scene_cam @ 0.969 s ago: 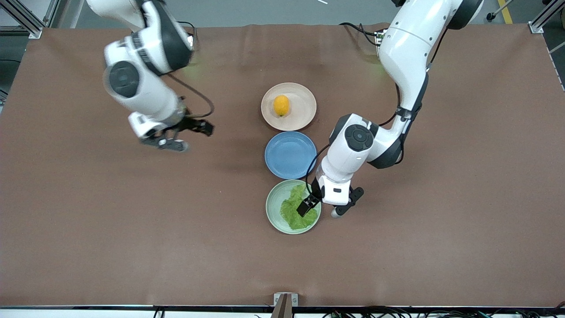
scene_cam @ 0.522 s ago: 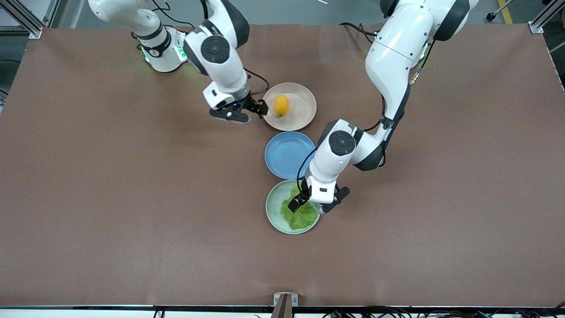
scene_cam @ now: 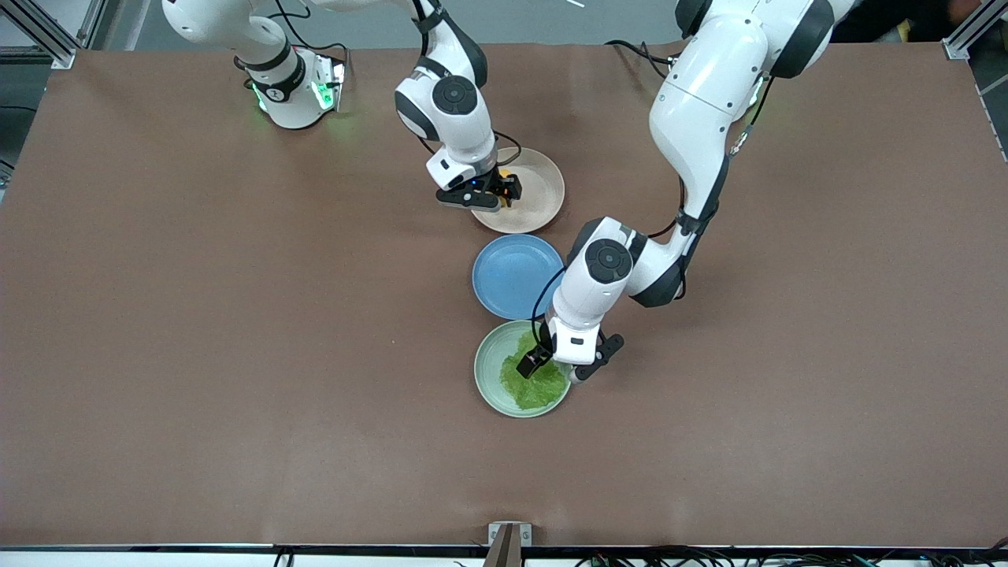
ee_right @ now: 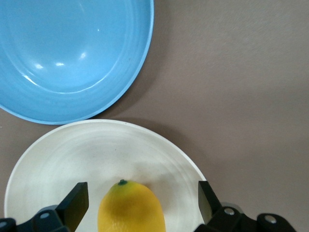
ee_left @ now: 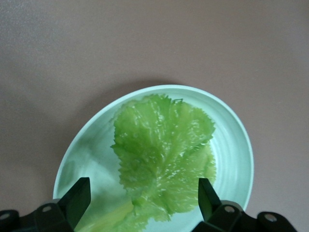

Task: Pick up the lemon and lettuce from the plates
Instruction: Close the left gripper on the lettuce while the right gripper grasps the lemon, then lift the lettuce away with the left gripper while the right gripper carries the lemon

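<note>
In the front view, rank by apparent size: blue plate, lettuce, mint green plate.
1-2. mint green plate and blue plate: look about alike, not ranked.
3. lettuce: smallest, partly covered by the left pincer.

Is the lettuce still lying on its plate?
Yes. The lettuce lies flat on the mint plate, between the open left gripper fingers.

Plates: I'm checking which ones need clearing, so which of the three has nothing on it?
The blue plate, the middle of the row. The beige-pink plate carries the lemon; the mint green plate holds the lettuce.
</note>
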You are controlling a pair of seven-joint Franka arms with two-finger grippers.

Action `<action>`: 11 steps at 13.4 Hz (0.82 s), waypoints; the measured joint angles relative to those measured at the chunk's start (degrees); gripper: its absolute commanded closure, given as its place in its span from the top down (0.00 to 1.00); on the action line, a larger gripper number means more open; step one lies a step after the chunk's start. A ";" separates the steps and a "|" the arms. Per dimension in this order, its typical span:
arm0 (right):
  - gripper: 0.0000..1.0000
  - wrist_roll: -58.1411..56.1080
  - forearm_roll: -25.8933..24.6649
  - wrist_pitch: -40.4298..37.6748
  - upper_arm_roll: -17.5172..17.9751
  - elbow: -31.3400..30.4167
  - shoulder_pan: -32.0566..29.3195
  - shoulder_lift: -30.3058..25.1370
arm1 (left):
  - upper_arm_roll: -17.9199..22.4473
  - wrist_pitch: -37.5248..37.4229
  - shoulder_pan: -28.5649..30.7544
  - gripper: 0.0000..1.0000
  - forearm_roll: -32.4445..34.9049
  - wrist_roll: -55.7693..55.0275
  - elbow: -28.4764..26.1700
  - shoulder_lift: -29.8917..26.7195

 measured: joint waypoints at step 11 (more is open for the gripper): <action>0.92 3.52 0.00 0.84 -0.13 0.37 6.30 1.62 | 0.15 0.08 0.07 0.07 0.00 -0.01 1.06 0.82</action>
